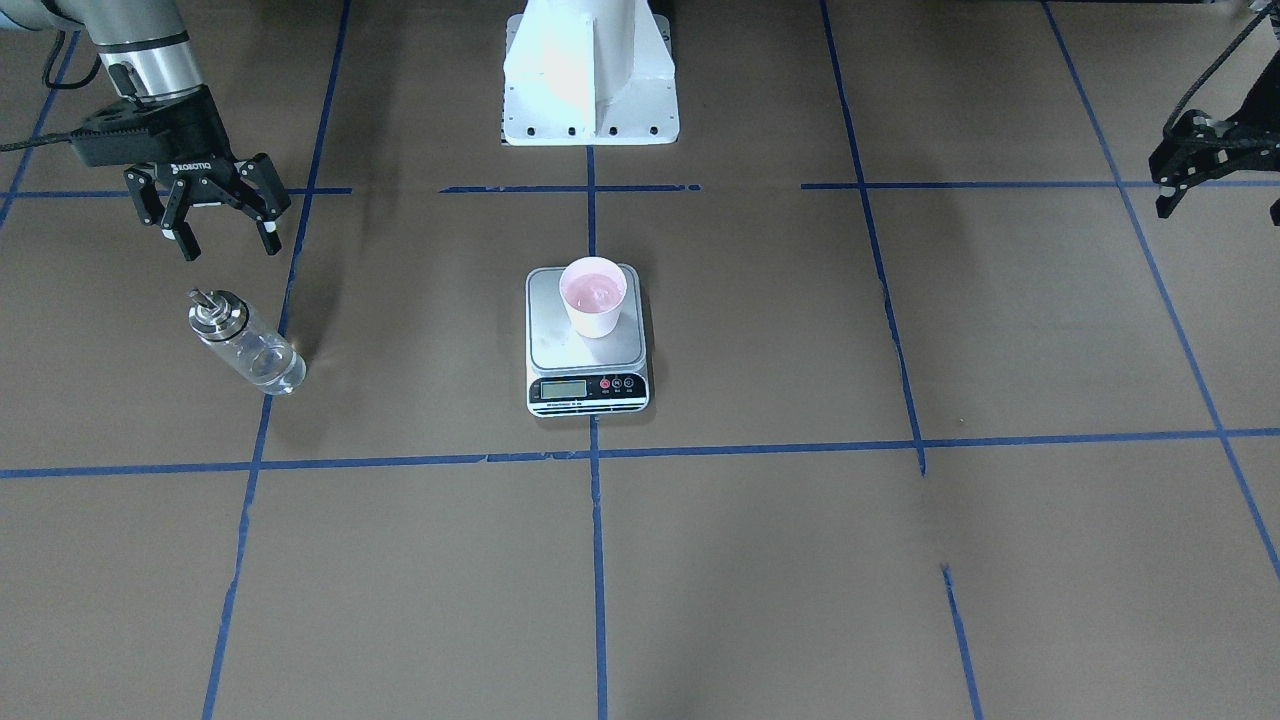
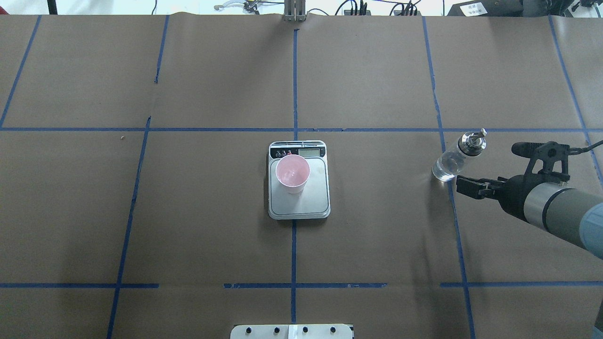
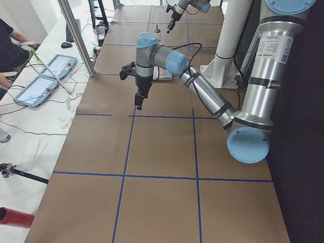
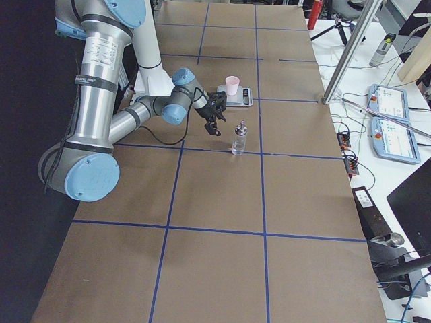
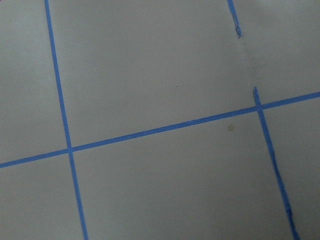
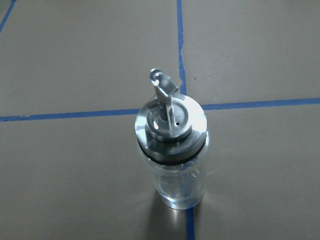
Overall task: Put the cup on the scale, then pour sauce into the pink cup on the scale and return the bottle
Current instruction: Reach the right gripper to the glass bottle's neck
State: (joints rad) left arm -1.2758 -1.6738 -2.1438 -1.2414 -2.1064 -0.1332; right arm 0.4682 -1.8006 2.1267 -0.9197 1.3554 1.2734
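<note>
On the brown paper-covered table (image 1: 800, 600), the scale (image 1: 560, 348) sat at the middle with its display toward the operators' side, and the cup (image 1: 593, 296) stood upright on the steel plate, its base inside the plate's edges with bare metal on all sides. The cup's inside was pink with a pale sheen at the bottom; I could not tell whether that was liquid. Over on the robot's right, well apart from the scale, the bottle (image 1: 245, 343) stood upright on the table, right on a line of blue tape (image 1: 595, 560), metal collar and spout on top. The glass looked clear, and I could not make out how much was in it. The right gripper (image 1: 228, 240) hung near the bottle on the robot's side of it, its 2 fingers spread wide, holding nothing and touching nothing. The left gripper (image 1: 1172, 185) hovered at the far edge on the robot's left, well apart from everything; its fingers were spread wide. Between scale and bottle lay bare paper.
</note>
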